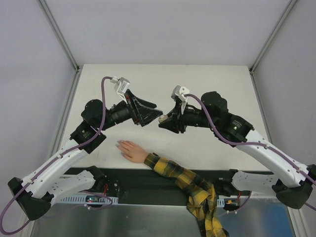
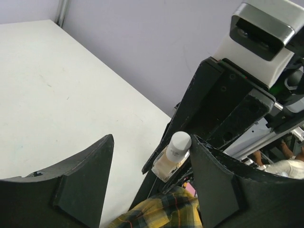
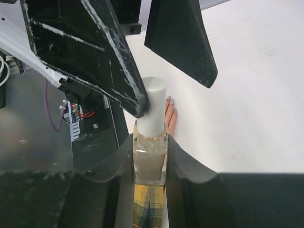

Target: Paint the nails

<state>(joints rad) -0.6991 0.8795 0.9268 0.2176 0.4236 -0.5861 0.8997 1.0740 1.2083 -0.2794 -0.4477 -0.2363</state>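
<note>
My right gripper [image 3: 150, 142] is shut on a small clear nail polish bottle [image 3: 149, 161] and holds it roughly level above the table. The bottle's white cap [image 3: 153, 104] points toward my left gripper [image 2: 151, 140]. That gripper is open, with one finger [image 3: 95, 52] touching the cap's side and the other [image 3: 180, 38] well apart. Below lies a small flesh-coloured hand [image 1: 131, 150], flat on the table at the end of a yellow-and-black plaid sleeve [image 1: 180, 174]. Its nails [image 3: 169, 100] show as tiny tips just beyond the cap. From above, both grippers meet at mid-table [image 1: 160, 119].
The white table [image 1: 207, 84] has metal frame rails along its left and right sides. The plaid sleeve runs off the near edge between the two arm bases. Wiring and electronics [image 3: 78, 114] sit along the near edge.
</note>
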